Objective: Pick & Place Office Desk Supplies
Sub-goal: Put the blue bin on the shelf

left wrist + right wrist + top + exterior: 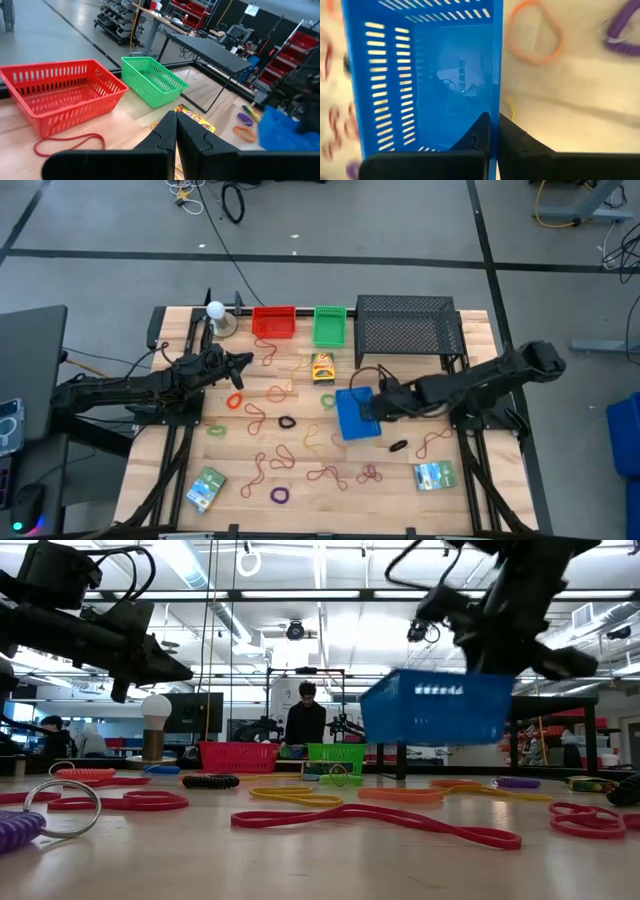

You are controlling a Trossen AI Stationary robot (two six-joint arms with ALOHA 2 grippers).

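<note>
A blue slotted basket hangs above the table's middle, with my right gripper shut on it; in the low view the blue basket is clear of the wood. Thin rubber-band loops in several colours lie flat across the table. A yellow crayon box lies near the middle, and green-blue packets lie near the front edge. My left gripper is shut on nothing, held above the table's left part and pointing toward the crayon box. My right gripper pinches the blue basket's side wall at its top rim, one finger inside the basket and one outside. The fingers come slanting down from the table's right. The basket is lifted clear of the table, open side up and about level.
A red basket and a green basket stand at the far edge, beside a black mesh stand. A white ball on a round metal base stands far left. A person is in the room beyond the table.
</note>
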